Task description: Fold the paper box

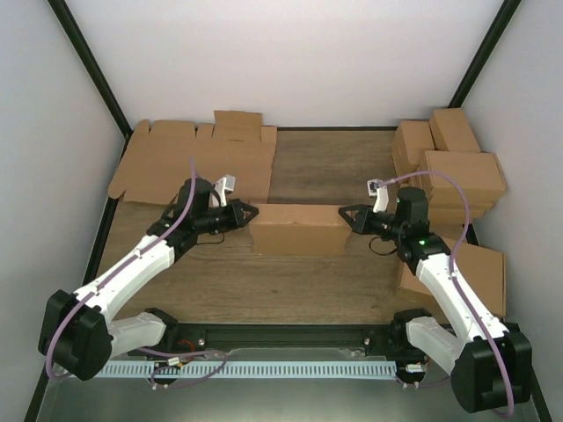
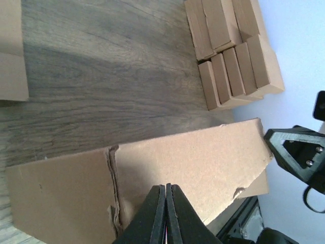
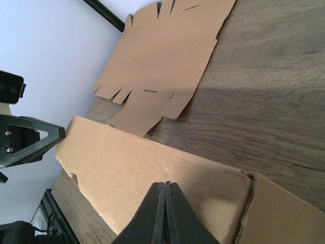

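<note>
Box [image 1: 297,229]: lies crosswise mid-table [image 1: 325,167], between the two grippers, top panel creased near each end.
Left gripper [image 1: 251,214]: clenched, fingers pressed flat together with nothing between them, tips at box's left end.
Right gripper [image 1: 344,213]: likewise clenched and empty, tips at right end.
Flat sheets [image 1: 198,163]: back left.
Cartons [image 1: 453,167]: stacked back right.

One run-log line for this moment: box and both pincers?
box: central, folded shape, not flat | left pincer: shut, tip at box's left end | right pincer: shut, tip at box's right end
</note>
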Tool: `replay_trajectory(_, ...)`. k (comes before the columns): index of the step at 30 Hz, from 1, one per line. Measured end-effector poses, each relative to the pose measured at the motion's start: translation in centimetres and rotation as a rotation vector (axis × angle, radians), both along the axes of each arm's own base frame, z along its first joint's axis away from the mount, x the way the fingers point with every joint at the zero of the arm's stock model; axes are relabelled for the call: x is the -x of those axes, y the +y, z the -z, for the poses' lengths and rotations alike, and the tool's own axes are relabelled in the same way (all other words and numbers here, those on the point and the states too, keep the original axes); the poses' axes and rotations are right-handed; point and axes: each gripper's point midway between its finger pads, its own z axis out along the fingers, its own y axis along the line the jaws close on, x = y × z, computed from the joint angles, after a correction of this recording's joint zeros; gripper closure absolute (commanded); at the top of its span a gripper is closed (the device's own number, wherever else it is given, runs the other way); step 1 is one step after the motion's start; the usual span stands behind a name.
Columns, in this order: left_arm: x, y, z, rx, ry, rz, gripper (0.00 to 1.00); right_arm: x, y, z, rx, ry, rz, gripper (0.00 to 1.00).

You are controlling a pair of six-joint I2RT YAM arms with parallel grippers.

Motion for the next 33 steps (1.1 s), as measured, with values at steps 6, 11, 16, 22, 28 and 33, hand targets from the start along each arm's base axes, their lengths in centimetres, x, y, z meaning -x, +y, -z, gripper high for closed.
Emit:
replay_trajectory(6,-0.8,0.2,-3.1,-0.055,-0.025,-0.008,0.96,-0.3,0.2,-3.2,0.000,-0.048,-0.025,0.99)
replay_trajectory(11,-0.9,0.4,-3.0,-0.068,-0.049,-0.016,0.96,-0.1,0.4,-3.2,-0.005,-0.076,-0.040,0.99)
replay_trajectory(16,-0.6,0.6,0.4,-0.051,-0.025,-0.028,0.96,0.2,0.4,0.4,-0.016,-0.034,-0.040,0.99)
replay_trajectory(22,-0.8,1.3,-0.4,-0.089,-0.070,-0.067,0.80,-0.3,-0.1,-0.4,0.010,-0.075,-0.010,0.70)
replay_trajectory(28,-2.5,4.8,-4.3,-0.205,-0.175,-0.228,0.23,-1.6,-1.5,-4.1,0.068,-0.200,0.082,0.11)
replay_trajectory(33,-2.6,5.8,-6.0,-0.210,-0.194,-0.280,0.03,-3.0,-2.4,-5.1,0.122,-0.173,0.137,0.00)
